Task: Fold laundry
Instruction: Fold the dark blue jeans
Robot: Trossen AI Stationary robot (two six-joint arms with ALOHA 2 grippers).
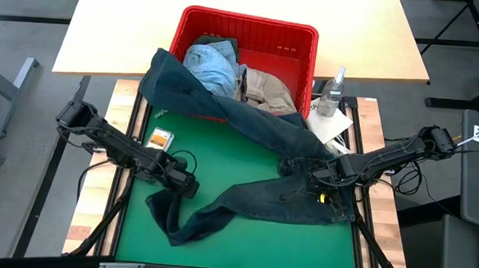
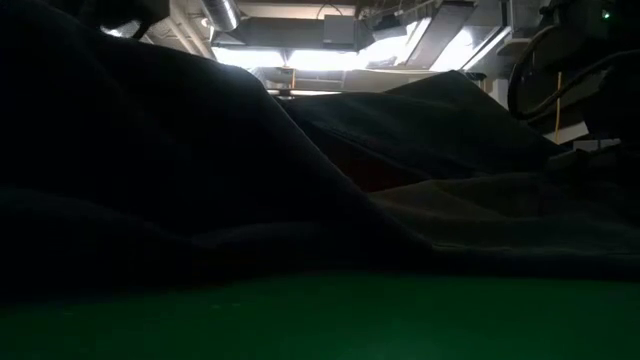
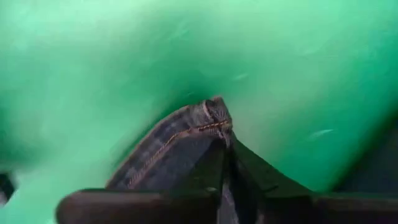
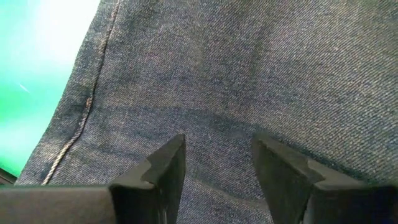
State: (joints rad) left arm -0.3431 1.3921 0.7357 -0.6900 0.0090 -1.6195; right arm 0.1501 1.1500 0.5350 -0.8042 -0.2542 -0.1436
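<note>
A: Where are the jeans (image 1: 258,164)?

B: Spread across the green mat (image 1: 222,149), one leg draped up over the front rim of the red basket (image 1: 249,24), the other curling toward the mat's near left corner.

A: And the grippers?

B: The left gripper (image 1: 186,185) is pressed together, pinching a hemmed edge of the jeans near the mat's left side; its wrist view shows the stitched hem caught between the fingers (image 3: 211,177). The right gripper (image 1: 326,176) sits over the jeans at the mat's right, fingers (image 4: 163,171) spread, denim below and nothing between them.

A: What's in the basket?

B: Light blue denim (image 1: 210,64) at the left, a khaki piece (image 1: 266,88) beside it, both partly under the draped leg.

A: Anything else around?

B: A clear bottle (image 1: 333,94) stands just right of the basket, on white cloth (image 1: 332,126). A small orange-and-white card (image 1: 160,138) lies on the mat's left edge; its print is unreadable.

A: The low view?

B: Dark folds of the jeans fill it, blocking nearly everything.
</note>
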